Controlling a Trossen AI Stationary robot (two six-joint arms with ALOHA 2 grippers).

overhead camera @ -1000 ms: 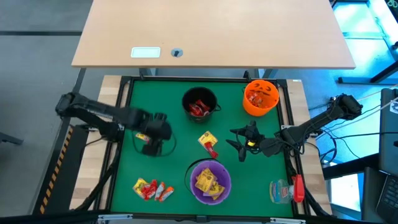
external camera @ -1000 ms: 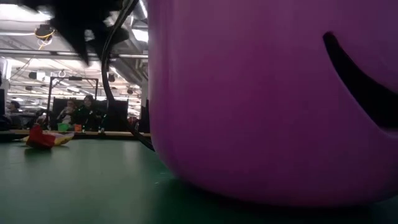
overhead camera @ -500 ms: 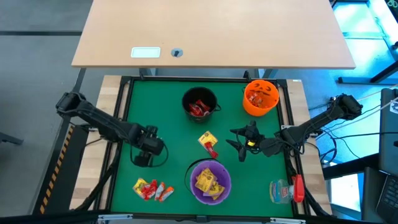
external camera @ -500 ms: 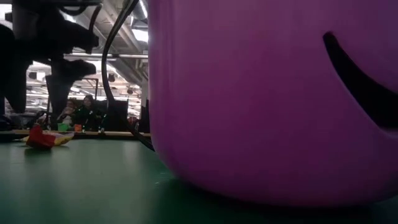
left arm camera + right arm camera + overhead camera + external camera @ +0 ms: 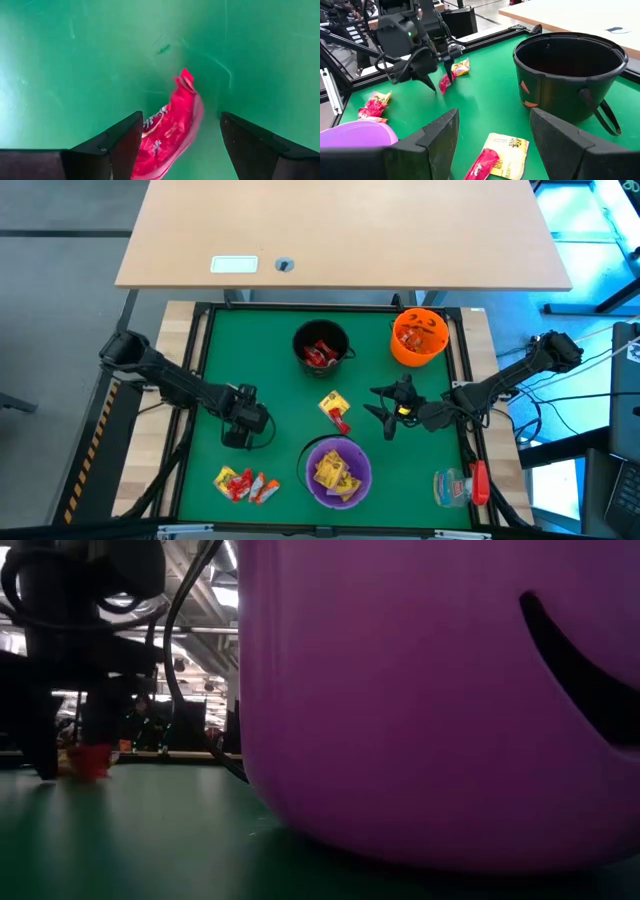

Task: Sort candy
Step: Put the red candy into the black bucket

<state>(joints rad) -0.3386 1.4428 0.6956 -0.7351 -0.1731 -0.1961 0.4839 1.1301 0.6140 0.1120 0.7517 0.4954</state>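
A red wrapped candy lies on the green mat between the open fingers of my left gripper, which stands low over the mat's left half; the low view shows the candy there too. More candies lie in a pile near the mat's near edge, and a yellow and a red one lie mid-mat. My right gripper hovers open just right of that pair. The black bowl holds red candies, the orange bowl red ones, the purple bowl yellow ones. My left gripper comes from above, pointing down, with a finger on either side of the red candy. The candy's one long side lies right against the inner face of one finger. The other finger stands apart from it. The candy rests on the mat.
A clear plastic item with a red part lies at the mat's near right corner. A further yellow-and-red candy lies just beyond the left gripper. The mat has a raised black frame; a wooden table stands beyond the far edge.
My left gripper has moved toward the near edge and come down to the mat, so that its open fingers now stand around the red candy. My right arm has kept still.
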